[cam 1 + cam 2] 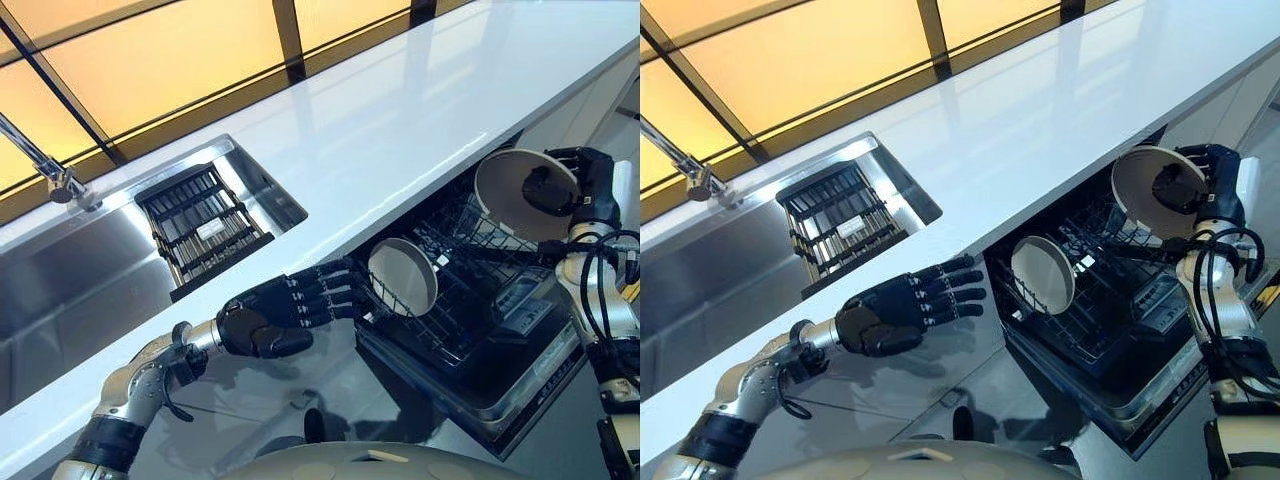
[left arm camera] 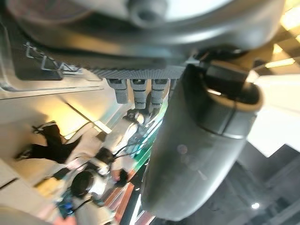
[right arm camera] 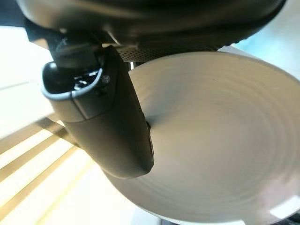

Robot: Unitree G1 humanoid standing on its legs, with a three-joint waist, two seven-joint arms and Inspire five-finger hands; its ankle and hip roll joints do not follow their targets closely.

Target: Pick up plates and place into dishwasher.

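Item one: white plate (image 1: 520,185), held in my right hand (image 1: 585,180) above the pulled-out dishwasher rack (image 1: 470,290). It is tilted, its face turned toward the camera; my thumb (image 3: 110,126) presses on that face and the fingers wrap behind the rim, so this hand grips the plate.

Item two: a second white plate (image 1: 402,276), standing on edge among the wires at the rack's left end, under the counter's lip.

Item three: my left hand (image 1: 275,315), palm down, fingers stretched out straight and holding nothing, their tips just beside the rack's left edge, near the standing plate.

Item four: white countertop (image 1: 400,110), running across above the rack.

Item five: steel sink (image 1: 70,270), set into the counter at left, containing a black slatted drainer rack (image 1: 200,225); tap (image 1: 60,180) at its far side.
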